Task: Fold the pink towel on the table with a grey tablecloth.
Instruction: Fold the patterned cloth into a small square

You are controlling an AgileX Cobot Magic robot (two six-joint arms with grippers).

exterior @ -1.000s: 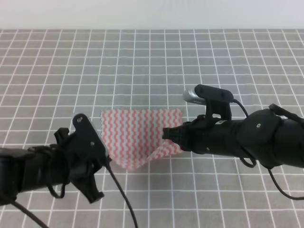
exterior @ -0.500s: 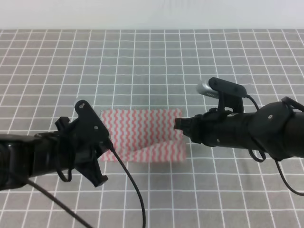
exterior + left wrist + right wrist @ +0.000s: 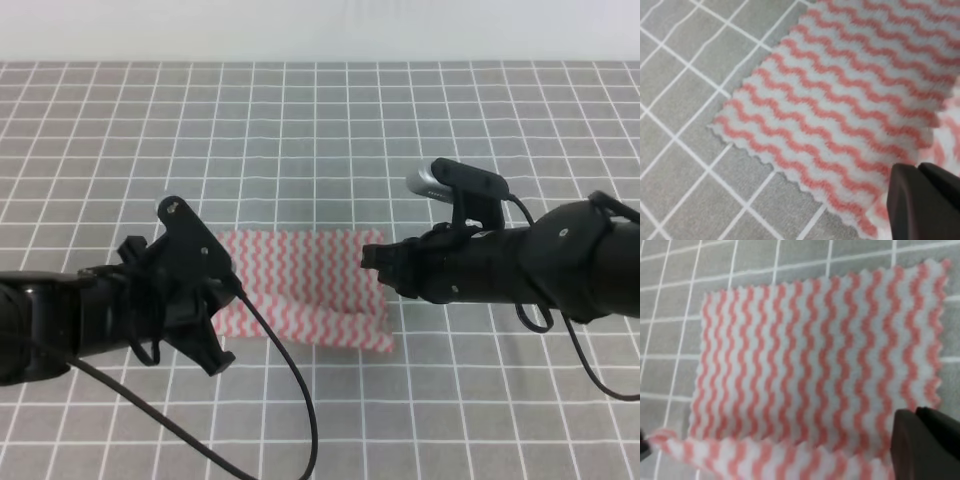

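Note:
The pink towel (image 3: 300,275), striped in wavy pink and white, lies in the middle of the table with a grey tablecloth (image 3: 300,130). My left gripper (image 3: 230,292) is at its left side and my right gripper (image 3: 368,262) at its right side. Only the left one is shut on the towel's near edge. That edge is lifted as a strip at the left gripper over the flat part. In the left wrist view the dark gripper (image 3: 916,172) sits over the towel (image 3: 840,100). The right wrist view shows the gripper (image 3: 914,415) low right and the raised strip along the bottom of the towel (image 3: 815,355).
Only grey gridded cloth surrounds the towel on all sides. A black cable (image 3: 290,400) trails from the left arm toward the table's near edge. The white wall runs along the far edge.
The towel has gone from a shape with a point at its near side to a wide rectangle. The left gripper moved farther in over it. The right gripper shifted right, then slightly back.

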